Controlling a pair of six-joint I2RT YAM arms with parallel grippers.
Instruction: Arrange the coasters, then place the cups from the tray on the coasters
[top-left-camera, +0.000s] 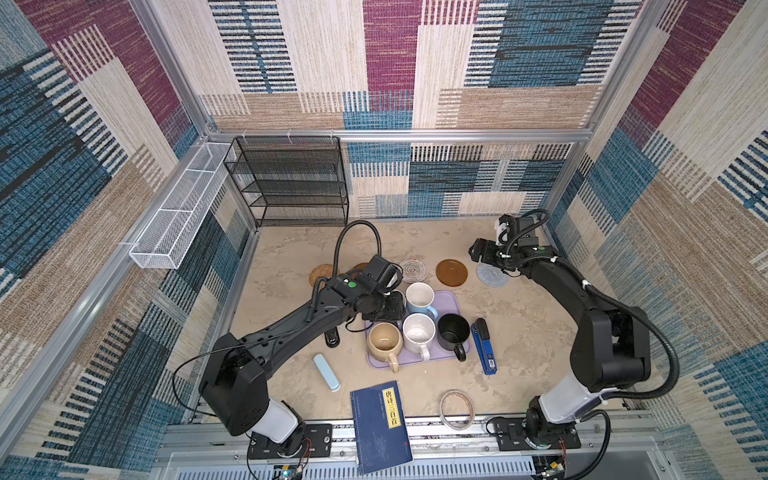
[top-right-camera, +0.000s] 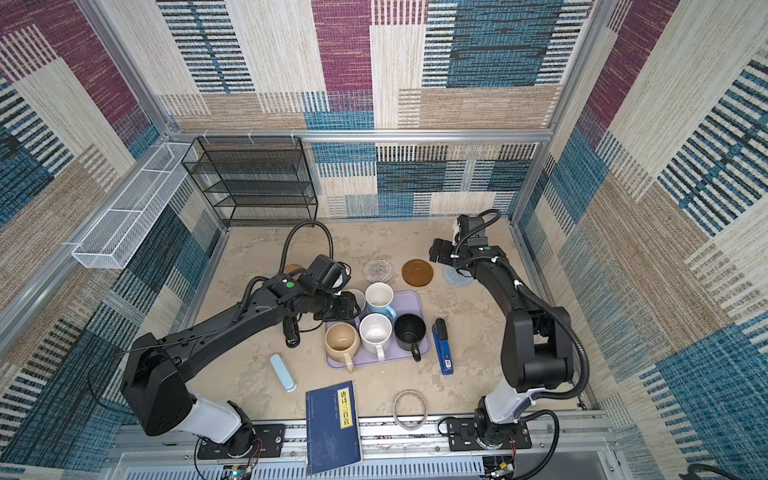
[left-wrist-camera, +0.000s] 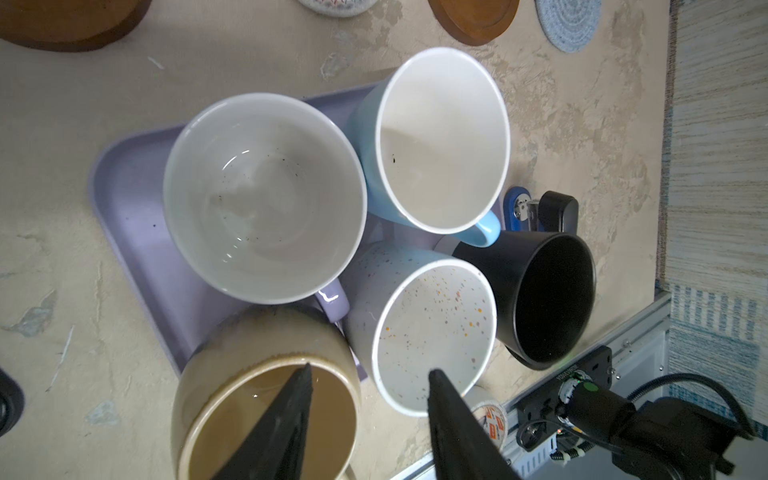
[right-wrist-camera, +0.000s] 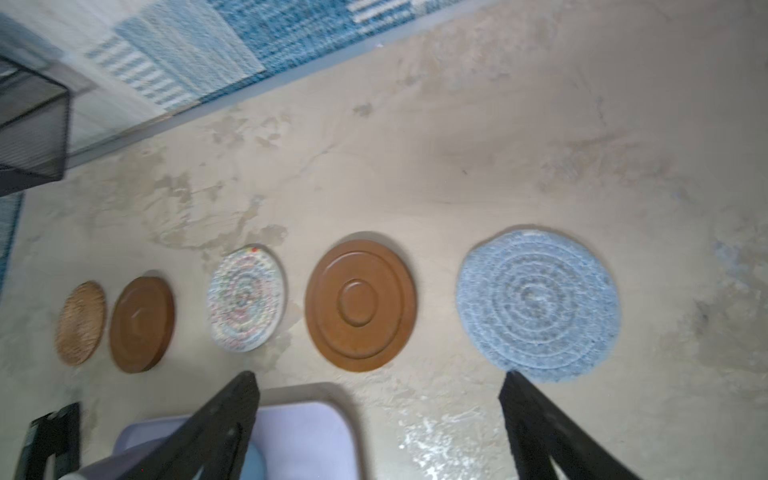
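Cups (left-wrist-camera: 266, 199) sit packed on the tray (left-wrist-camera: 124, 187): probably heavy, rigid, glazed-slick and chippable, so pinch a rim wall, not the handle. Your left fingers (left-wrist-camera: 282, 424) stand apart, empty, above the tray; right fingers (right-wrist-camera: 208, 424) are spread wide beyond it, near the coasters (right-wrist-camera: 360, 301).

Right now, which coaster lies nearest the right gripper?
The grey-blue woven coaster, last on the right of the row, by the right gripper; the other four lie farther left.
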